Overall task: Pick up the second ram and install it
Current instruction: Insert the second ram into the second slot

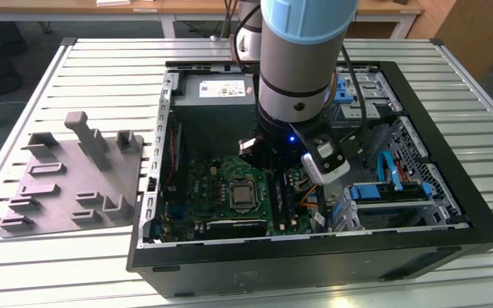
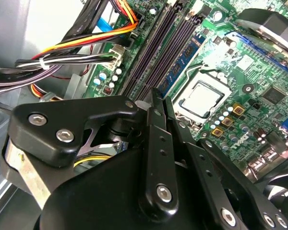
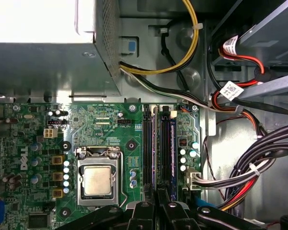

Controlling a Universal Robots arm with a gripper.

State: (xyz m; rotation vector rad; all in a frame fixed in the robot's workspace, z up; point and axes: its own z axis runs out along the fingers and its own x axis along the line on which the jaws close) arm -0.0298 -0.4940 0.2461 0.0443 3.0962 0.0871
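Note:
In the first wrist view the second ram shows edge-on as a thin strip standing along the slot line. It sits beside another stick with a blue label, which also appears in the second wrist view. My gripper has its two black fingers drawn tight together over the near end of that strip. In the second wrist view the gripper hovers right at the long dark slots. In the exterior view the arm reaches down into the open computer case.
The processor in its socket lies beside the slots. Bundled power cables crowd the other side, and the metal power supply box stands beyond the board. The grey moulded holder plate rests on the slatted table at the exterior view's left.

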